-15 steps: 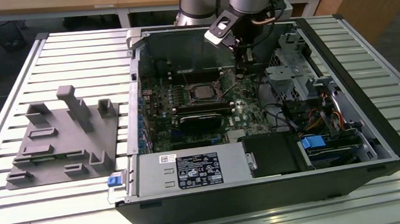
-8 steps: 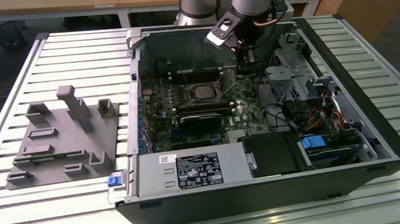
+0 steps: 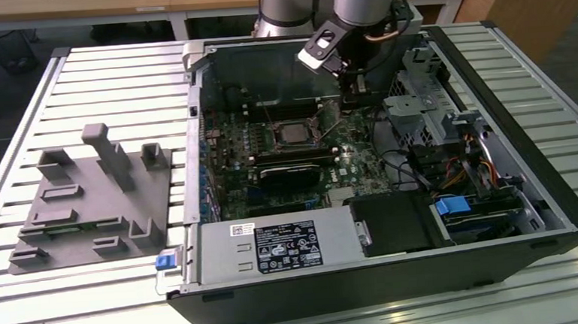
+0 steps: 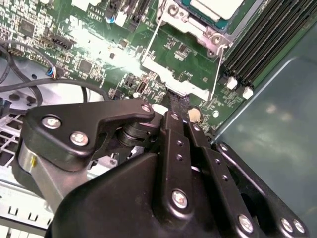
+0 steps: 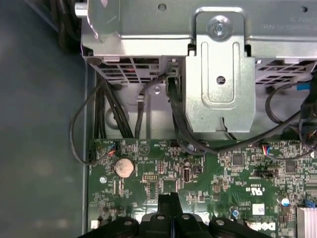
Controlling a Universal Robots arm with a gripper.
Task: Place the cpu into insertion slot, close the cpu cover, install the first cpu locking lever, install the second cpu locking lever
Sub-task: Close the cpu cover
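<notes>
Gripper (image 4: 177, 101) fingers pinched together, probably empty. Cpu (image 4: 218, 6) lies beside raised cpu cover (image 4: 200, 30), ahead of fingertips. Locking lever (image 4: 218, 67) beside them looks unlatched: cover-closing step, levers come after.

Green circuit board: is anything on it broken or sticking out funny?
Nothing looks broken. Two thin silver wire levers beside the silvery-grey square cpu seem to stick out, not clipped down, near the black gripper.
</notes>
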